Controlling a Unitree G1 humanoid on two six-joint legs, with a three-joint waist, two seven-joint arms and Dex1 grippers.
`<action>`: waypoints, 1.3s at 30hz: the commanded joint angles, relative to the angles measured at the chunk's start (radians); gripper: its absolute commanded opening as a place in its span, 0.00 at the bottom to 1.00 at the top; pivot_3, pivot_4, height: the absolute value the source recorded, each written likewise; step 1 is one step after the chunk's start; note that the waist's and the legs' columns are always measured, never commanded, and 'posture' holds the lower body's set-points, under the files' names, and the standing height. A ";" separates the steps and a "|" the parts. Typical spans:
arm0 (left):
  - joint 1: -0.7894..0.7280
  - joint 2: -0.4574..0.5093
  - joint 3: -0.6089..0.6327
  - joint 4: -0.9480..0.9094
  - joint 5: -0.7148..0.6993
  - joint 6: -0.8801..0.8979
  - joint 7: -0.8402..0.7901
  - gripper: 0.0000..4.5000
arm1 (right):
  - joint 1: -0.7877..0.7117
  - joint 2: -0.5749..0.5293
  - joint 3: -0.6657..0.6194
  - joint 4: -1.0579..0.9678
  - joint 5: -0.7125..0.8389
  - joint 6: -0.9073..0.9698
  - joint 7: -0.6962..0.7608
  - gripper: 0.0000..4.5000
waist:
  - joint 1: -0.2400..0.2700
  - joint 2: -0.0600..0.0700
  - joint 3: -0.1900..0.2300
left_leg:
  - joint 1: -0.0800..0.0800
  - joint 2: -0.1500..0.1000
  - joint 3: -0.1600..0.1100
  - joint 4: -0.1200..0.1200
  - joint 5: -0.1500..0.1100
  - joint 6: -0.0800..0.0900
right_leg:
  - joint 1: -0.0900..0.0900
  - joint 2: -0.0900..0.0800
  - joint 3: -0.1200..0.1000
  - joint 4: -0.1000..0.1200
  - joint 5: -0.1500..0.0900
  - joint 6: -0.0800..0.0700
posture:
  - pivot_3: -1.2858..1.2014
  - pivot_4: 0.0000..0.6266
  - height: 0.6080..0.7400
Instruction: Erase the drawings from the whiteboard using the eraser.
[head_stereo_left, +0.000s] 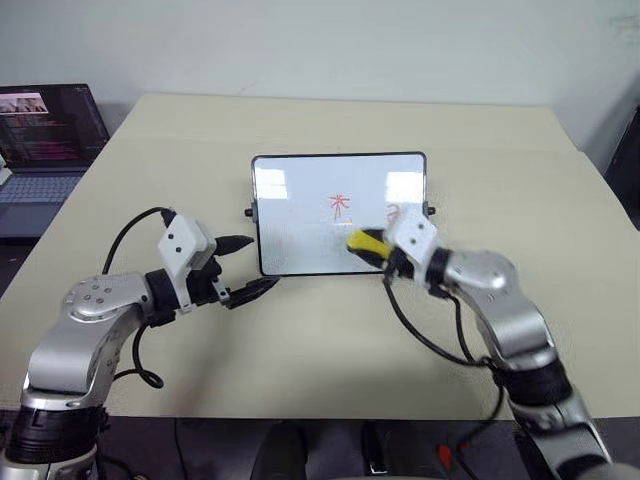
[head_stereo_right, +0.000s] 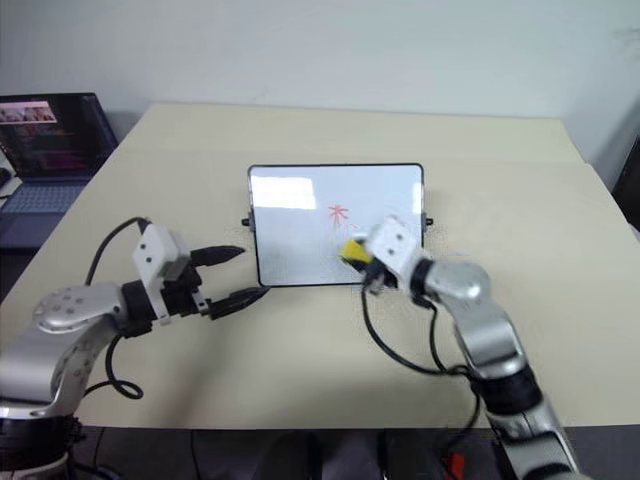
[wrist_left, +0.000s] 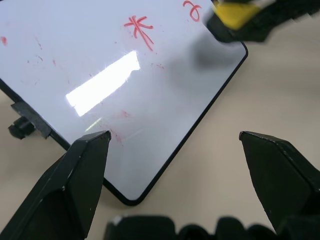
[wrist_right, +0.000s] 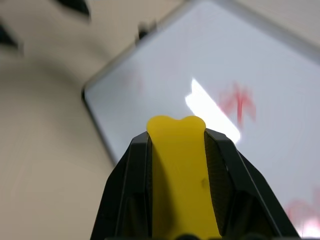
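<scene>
Eraser (wrist_right: 181, 175): small, light, squashes slightly; right gripper (head_stereo_left: 381, 250) clenches it by its sides over the whiteboard's (head_stereo_left: 300, 215) lower half, right of the middle. Left gripper (head_stereo_left: 248, 267) gapes empty at eight o'clock. Drawings (head_stereo_left: 341, 206) remain.

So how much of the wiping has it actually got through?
Roughly a third, it seems. The left of the whiteboard shows only faint red smears. The right gripper holds the yellow eraser over the board. Two red drawings are left, middle and right.
</scene>
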 joint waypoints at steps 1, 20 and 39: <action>-0.059 -0.011 -0.016 0.018 0.010 -0.038 0.002 1.00 | 0.044 -0.032 -0.021 -0.112 -0.001 0.040 -0.045 0.25 | -0.004 0.000 0.000 | 0.000 -0.001 0.001 0.000 0.000 0.000 | 0.000 0.001 0.000 0.000 0.000 0.000 | 0.52 0.24 1.00; -0.131 -0.006 -0.058 0.083 0.051 -0.050 0.005 1.00 | -0.365 0.133 0.088 0.378 -0.108 -0.214 -0.300 0.25 | -0.001 0.000 0.000 | 0.000 -0.001 0.008 0.001 0.000 0.000 | 0.000 0.002 0.001 -0.001 0.000 0.000 | 0.52 0.24 1.00; -0.109 -0.012 -0.067 0.053 0.035 -0.038 -0.002 1.00 | -0.477 0.112 0.154 0.703 -0.223 -0.432 -0.328 0.24 | -0.001 -0.001 -0.001 | 0.006 -0.001 0.008 0.012 0.000 0.000 | 0.003 0.002 0.002 0.015 0.000 0.000 | 0.52 0.24 1.00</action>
